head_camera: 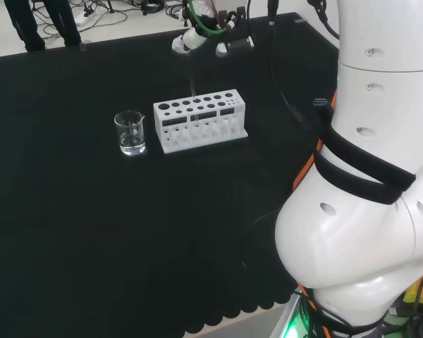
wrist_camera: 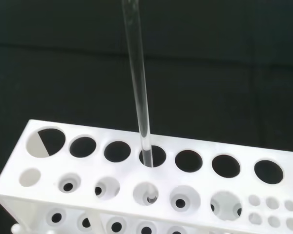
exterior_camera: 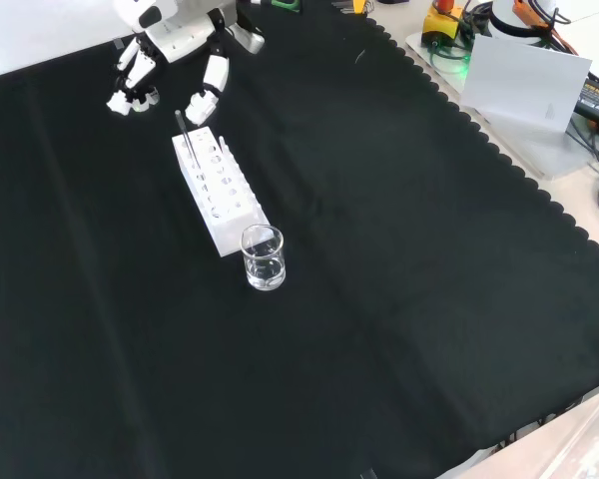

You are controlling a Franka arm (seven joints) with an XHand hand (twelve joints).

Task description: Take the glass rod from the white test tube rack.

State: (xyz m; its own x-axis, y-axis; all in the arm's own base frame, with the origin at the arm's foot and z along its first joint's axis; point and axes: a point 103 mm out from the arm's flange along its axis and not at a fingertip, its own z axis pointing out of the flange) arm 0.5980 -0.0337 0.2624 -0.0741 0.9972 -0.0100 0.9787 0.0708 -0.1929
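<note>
One glass rod upright in rack

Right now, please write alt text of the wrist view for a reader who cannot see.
A clear glass rod stands upright in one round hole of the white plastic test tube rack, whose other holes are open, on black cloth.

White test tube rack on tabletop; glass rod upright in a middle hole; beaker touching near end; hand beyond.
</note>
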